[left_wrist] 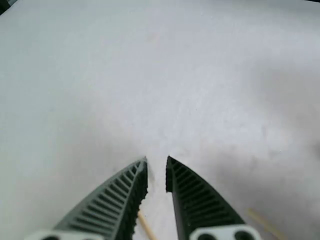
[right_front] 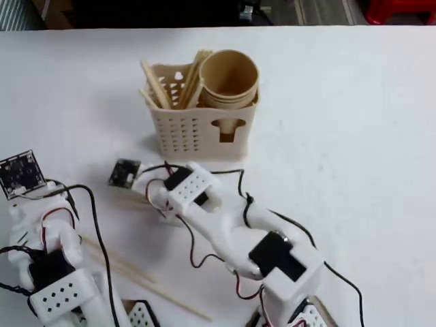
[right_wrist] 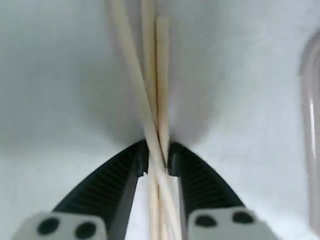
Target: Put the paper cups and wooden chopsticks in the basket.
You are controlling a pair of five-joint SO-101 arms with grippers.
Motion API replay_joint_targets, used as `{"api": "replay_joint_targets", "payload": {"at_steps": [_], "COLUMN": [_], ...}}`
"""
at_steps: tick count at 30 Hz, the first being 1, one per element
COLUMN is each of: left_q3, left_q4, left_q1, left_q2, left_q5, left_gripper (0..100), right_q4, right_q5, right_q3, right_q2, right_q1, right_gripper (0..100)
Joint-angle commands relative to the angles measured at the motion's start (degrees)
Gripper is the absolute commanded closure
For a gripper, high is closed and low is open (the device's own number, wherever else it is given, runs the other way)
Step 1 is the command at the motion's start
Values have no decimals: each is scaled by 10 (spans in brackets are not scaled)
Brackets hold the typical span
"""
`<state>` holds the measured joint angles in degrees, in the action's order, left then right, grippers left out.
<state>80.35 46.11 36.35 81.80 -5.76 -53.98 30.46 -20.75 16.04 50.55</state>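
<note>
Item: wooden chopsticks point(right_wrist: 150, 75), three, crossed, clamped in your right gripper point(right_wrist: 157, 155) low over the table, in front of the basket point(right_front: 197, 133)
Left gripper point(left_wrist: 156, 167): jaws slightly apart, empty
Paper cups point(right_front: 228, 71): stacked in basket beside stowed sticks point(right_front: 160, 85)
Loose sticks point(right_front: 150, 283): on table between arms
Risk: your crossed bundle may scissor loose on lifting; long ends could snag the rim and tip the basket

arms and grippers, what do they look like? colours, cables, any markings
The left arm and right arm have white printed shells with dotted hole panels, black motor blocks, and loose black and red cables. Each wrist carries a small dark circuit board. The left gripper and right gripper have dark, ribbed, tapering fingers on white bases.
</note>
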Motion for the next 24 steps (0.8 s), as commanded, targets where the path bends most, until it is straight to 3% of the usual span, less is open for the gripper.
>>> {"api": "replay_joint_targets", "payload": {"at_steps": [1, 10, 24], "left_q3": [-3, -2, -2], "left_q4": [-15, -15, -15], "left_q1": [1, 1, 1], "left_q2": [7, 7, 7], "left_q5": [3, 3, 3], "left_gripper": [920, 920, 920], "right_q4": [-8, -93, -133], "right_q5": [3, -55, -58], "right_q3": [5, 6, 4], "right_q2": [2, -100, -362], "right_q1": [7, -3, -58], "right_gripper": [983, 981, 981]}}
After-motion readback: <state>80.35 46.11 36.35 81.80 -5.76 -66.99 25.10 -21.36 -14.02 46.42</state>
